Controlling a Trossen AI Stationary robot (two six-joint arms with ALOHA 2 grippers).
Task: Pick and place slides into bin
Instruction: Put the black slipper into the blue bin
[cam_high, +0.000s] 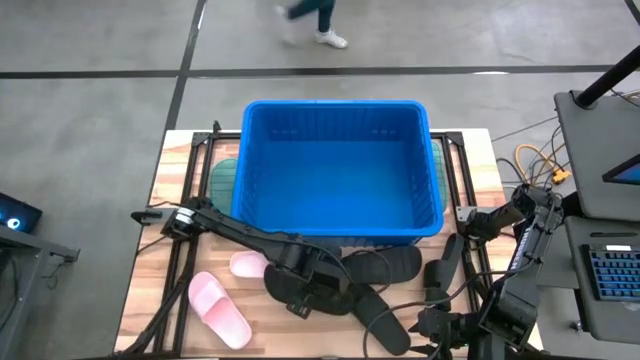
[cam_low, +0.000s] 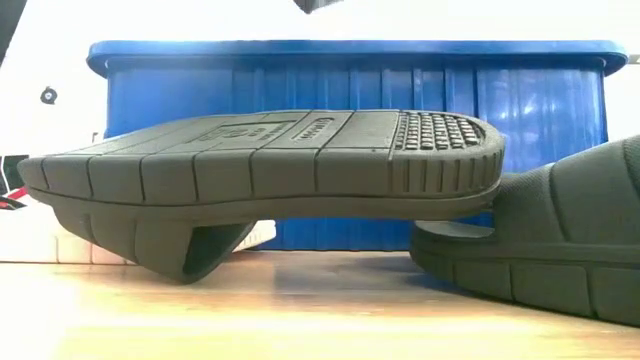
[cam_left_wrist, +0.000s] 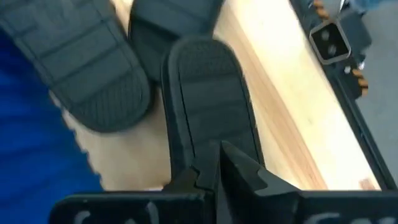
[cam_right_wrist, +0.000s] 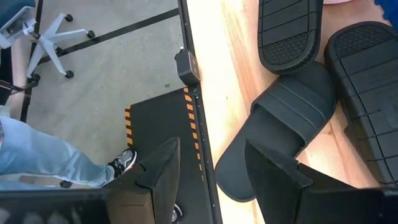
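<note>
The blue bin (cam_high: 335, 170) stands at the table's far middle and fills the background of the low view (cam_low: 350, 90). Several black slides (cam_high: 395, 265) lie in a heap in front of it. Two pink slides (cam_high: 220, 310) lie near left. Green slides (cam_high: 222, 180) stick out from under the bin's sides. My left gripper (cam_high: 318, 288) is over the heap, shut and empty above a black slide (cam_left_wrist: 208, 106) that lies sole up. My right gripper (cam_right_wrist: 214, 180) is open and empty above the table's near right edge, beside a black slide (cam_right_wrist: 280, 124). My left gripper is above the sole-up black slide (cam_left_wrist: 208, 163), with nothing between its two fingers. The fingers (cam_left_wrist: 249, 177) lie along the slide's length. The slide stretches away from them over the wood.
In the low view a black slide (cam_low: 270, 160) lies sole up, its strap on the table and one end on another slide (cam_low: 560, 240). Black frame rails (cam_high: 470, 200) run along the table's sides. A person's leg (cam_right_wrist: 37, 155) stands beside the table, and another person walks past it (cam_high: 320, 20).
</note>
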